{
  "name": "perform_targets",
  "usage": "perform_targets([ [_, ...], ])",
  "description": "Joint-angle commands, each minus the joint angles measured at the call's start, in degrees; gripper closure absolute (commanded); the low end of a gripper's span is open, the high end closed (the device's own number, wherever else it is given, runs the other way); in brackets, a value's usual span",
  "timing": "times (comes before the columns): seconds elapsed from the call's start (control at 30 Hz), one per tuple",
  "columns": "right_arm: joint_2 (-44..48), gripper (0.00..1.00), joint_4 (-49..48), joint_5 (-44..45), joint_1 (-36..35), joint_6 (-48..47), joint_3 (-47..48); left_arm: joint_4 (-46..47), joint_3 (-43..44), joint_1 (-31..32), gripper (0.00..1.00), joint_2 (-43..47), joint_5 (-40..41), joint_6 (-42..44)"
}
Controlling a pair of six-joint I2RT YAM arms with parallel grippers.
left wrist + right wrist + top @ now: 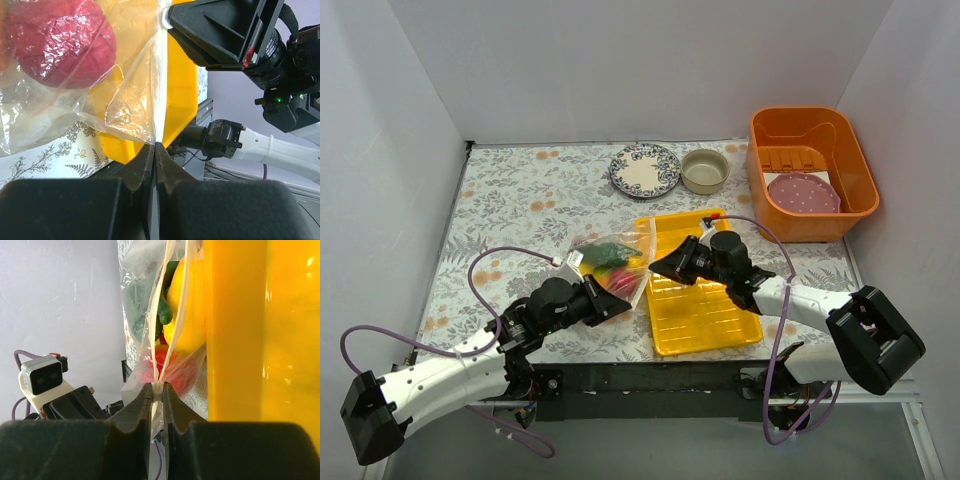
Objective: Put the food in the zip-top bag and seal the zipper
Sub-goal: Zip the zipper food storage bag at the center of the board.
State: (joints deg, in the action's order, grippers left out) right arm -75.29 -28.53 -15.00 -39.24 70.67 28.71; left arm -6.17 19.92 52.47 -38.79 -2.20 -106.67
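The clear zip-top bag (605,262) lies left of the yellow tray (705,300), with the food (608,257) inside: red, yellow and green pieces. A red piece (60,42) shows through the plastic in the left wrist view. My left gripper (155,146) is shut on the bag's near corner at the end of the pale zipper (160,75). My right gripper (159,392) is shut on the zipper (166,325), whose two strips spread apart beyond the jaws. A yellow piece (182,315), a green one (164,316) and a red one (172,367) show through the bag there.
The yellow tray's wall (235,330) stands close to the right gripper's right side. At the back are a patterned plate (645,170), a beige bowl (705,170) and an orange basin (855,165) holding a pink plate (803,192). White walls enclose the table.
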Motion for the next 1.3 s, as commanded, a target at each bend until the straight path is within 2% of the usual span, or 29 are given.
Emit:
perform_targets([
  [0.0,-0.6,0.91,-3.4,2.0,1.8,-1.4,1.8,-2.5,2.0,0.4,1.00,1.8,-1.4,0.5],
  [1.27,-7.7,0.91,-6.4,-2.0,4.3,-2.7,6.7,-15.6,3.9,0.3,1.00,10.1,4.8,-0.7],
])
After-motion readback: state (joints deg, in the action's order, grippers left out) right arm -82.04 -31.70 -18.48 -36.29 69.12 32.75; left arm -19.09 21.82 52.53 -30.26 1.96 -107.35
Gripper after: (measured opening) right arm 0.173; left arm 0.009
